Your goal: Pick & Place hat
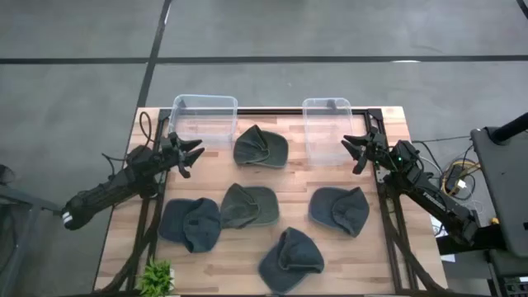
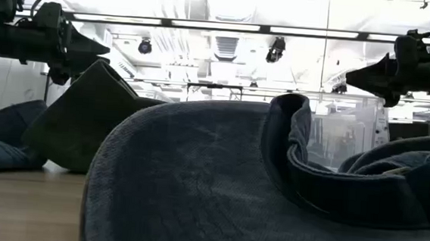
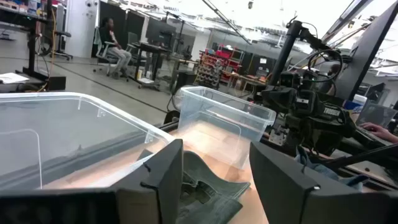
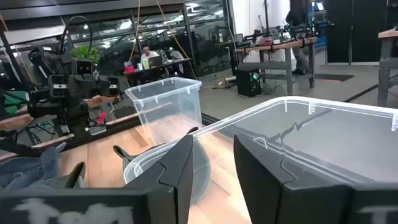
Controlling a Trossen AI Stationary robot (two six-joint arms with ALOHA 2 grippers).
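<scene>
Several hats lie on the wooden table: an olive one point(image 1: 260, 148) at the far middle, an olive one point(image 1: 247, 206) in the centre, a blue one point(image 1: 191, 223) at the left, a blue one point(image 1: 340, 209) at the right and a blue one point(image 1: 290, 259) at the near edge. My left gripper point(image 1: 194, 157) is open and empty, raised above the table's left part, left of the far olive hat point(image 3: 205, 186). My right gripper point(image 1: 353, 154) is open and empty, raised at the table's right part beside the right bin.
Two clear plastic bins stand at the table's far edge, one left point(image 1: 204, 120) and one right point(image 1: 327, 130). A small green plant point(image 1: 156, 276) stands at the near left corner. People sit at desks in the room beyond the table.
</scene>
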